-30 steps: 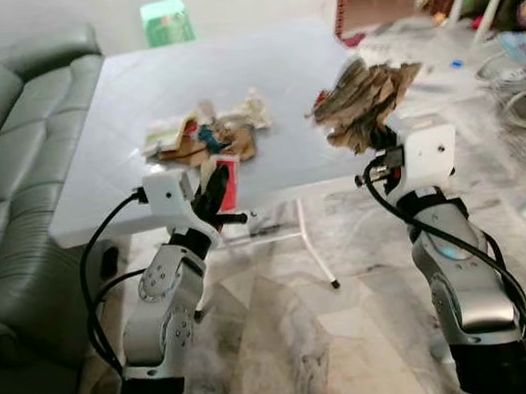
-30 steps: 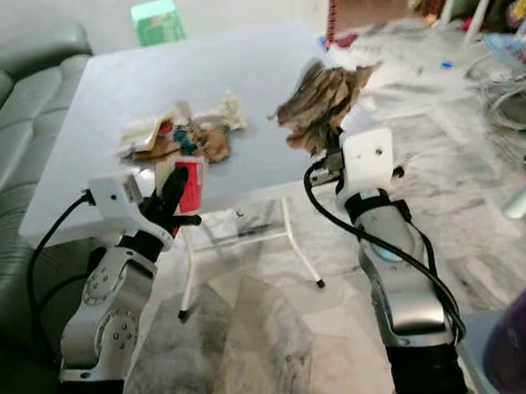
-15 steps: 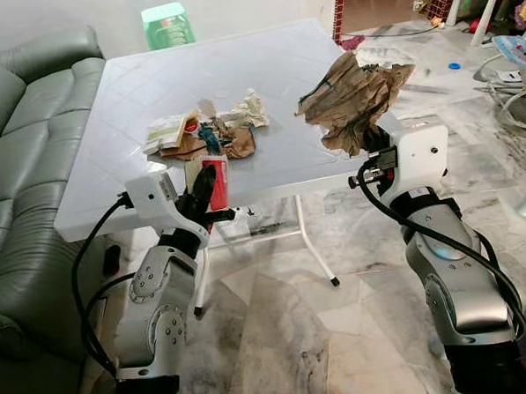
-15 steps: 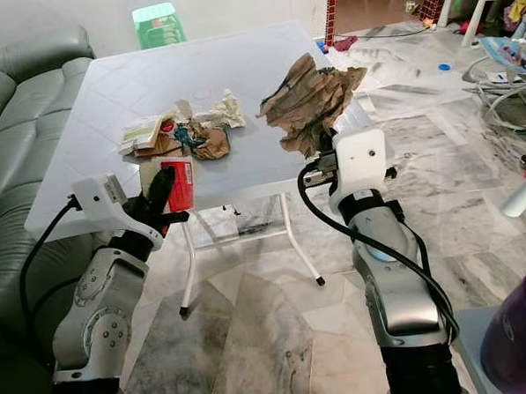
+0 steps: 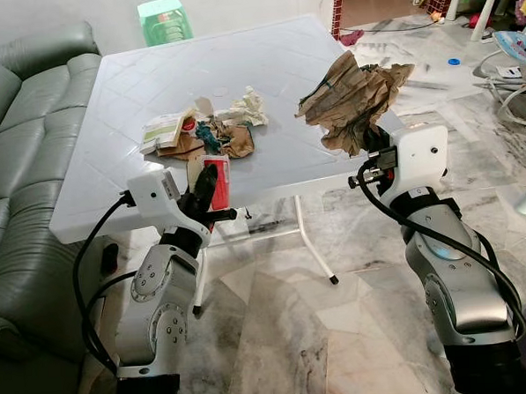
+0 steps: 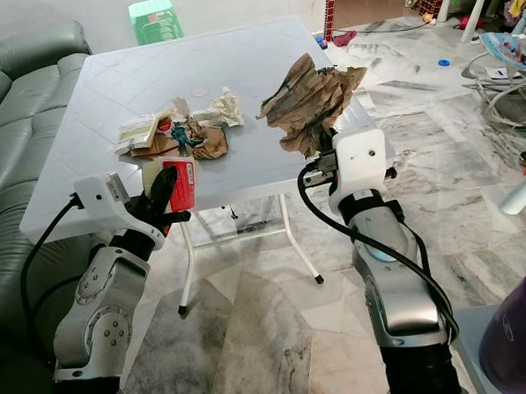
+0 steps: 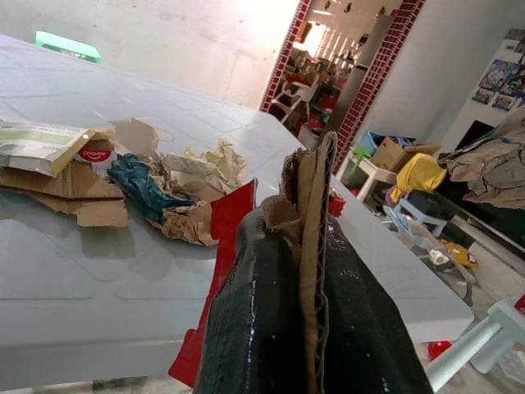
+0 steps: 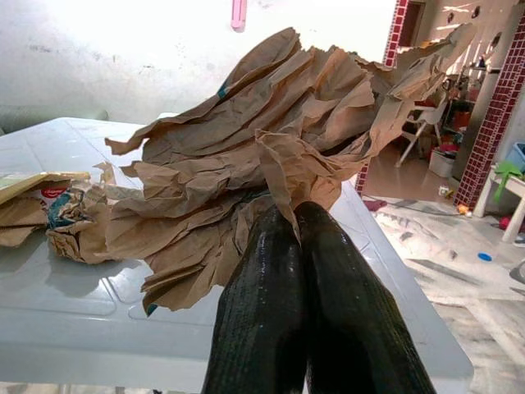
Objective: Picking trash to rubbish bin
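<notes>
Right gripper is clamped on crumpled brown paper above the worktop edge; left gripper pinches what looks like a red-backed cardboard piece beside the trash pile.

Crumpled brown paper bag: matt, creased, rough. White plastic table: smooth, faint sheen. On the table: heap of torn cardboard and crumpled paper scraps, matt. Beside the table: grey sofa, leather-like, soft gloss. Beneath the table: marble-patterned tile floor, polished.

head pair down over table
</notes>
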Motion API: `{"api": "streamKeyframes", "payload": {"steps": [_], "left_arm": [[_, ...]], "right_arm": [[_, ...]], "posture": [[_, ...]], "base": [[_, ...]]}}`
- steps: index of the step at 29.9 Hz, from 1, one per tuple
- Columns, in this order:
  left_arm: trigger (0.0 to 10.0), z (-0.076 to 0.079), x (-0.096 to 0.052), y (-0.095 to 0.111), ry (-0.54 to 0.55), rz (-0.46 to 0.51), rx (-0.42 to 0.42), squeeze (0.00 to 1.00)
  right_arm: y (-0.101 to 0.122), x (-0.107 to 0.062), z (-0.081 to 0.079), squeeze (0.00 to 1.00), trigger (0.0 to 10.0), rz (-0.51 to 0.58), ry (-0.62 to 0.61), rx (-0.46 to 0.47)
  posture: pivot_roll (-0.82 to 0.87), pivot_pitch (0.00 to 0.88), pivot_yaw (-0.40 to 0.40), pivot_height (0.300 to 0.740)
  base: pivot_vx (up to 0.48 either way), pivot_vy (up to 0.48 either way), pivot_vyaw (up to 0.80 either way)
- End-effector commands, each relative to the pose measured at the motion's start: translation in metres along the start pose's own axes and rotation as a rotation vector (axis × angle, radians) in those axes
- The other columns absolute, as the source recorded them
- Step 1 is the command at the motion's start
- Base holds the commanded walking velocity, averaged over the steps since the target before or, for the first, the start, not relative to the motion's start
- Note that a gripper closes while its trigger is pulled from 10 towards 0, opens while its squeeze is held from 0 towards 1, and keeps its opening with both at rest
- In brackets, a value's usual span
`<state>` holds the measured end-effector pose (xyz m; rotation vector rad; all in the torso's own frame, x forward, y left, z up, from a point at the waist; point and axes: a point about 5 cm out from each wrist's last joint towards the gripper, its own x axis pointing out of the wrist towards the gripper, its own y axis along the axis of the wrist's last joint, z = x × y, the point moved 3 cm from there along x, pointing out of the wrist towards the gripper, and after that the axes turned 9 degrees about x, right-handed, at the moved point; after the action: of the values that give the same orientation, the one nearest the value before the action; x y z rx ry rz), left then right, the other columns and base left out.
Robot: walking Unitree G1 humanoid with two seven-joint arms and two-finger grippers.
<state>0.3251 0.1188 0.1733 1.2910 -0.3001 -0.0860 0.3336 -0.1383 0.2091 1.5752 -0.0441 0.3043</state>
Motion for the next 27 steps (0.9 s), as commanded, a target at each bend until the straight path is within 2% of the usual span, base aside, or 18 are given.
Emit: {"api": "streamKeyframes", "payload": {"steps": [1, 3, 7, 9, 17, 23, 27], "left_arm": [[7.8, 0.0004, 0.0011, 0.0039, -0.005, 0.005, 0.012, 0.0], [7.8, 0.0003, 0.0013, 0.004, -0.005, 0.005, 0.012, 0.0], [8.5, 0.0006, 0.0019, 0.004, -0.007, 0.004, 0.013, 0.0], [8.5, 0.0008, 0.002, 0.0032, -0.005, 0.0, 0.001, 0.0], [8.3, 0.0, 0.0016, 0.002, -0.004, -0.006, 0.006, 0.0], [7.6, -0.001, 0.0021, 0.002, 0.0, -0.008, 0.005, 0.0], [7.6, -0.0014, 0.0037, 0.0015, -0.001, -0.006, 0.002, 0.0]], "right_arm": [[0.0028, 0.0018, -0.0024, 0.0, 10.0, 0.009, 0.003, 0.006], [0.002, 0.0021, -0.0021, 0.0, 10.0, 0.004, 0.0, 0.005], [0.0001, 0.0023, -0.0006, 0.0, 10.0, -0.01, -0.012, 0.018], [0.0, 0.0024, -0.0005, 0.0, 10.0, -0.011, -0.013, 0.02], [-0.0006, 0.0025, -0.0008, 0.0, 10.0, -0.016, -0.015, 0.027], [-0.0009, 0.0022, -0.0011, 0.0, 10.0, -0.018, -0.016, 0.031], [-0.0005, 0.0023, -0.0011, 0.0, 10.0, -0.015, -0.015, 0.032]], "posture": [[-0.07, 0.084, 0.069, 0.74], [-0.07, 0.084, 0.069, 0.74], [-0.07, 0.084, 0.071, 0.74], [-0.07, 0.084, 0.071, 0.74], [-0.07, 0.086, 0.073, 0.74], [-0.07, 0.084, 0.075, 0.74], [-0.07, 0.063, 0.076, 0.74]], "base": [[0.0, 0.0, 0.0], [0.0, 0.0, 0.0], [0.0, 0.0, -0.79], [0.0, 0.0, -0.76], [0.0, 0.0, -0.76], [0.0, 0.0, -0.76], [0.0, 0.0, -0.76]]}}
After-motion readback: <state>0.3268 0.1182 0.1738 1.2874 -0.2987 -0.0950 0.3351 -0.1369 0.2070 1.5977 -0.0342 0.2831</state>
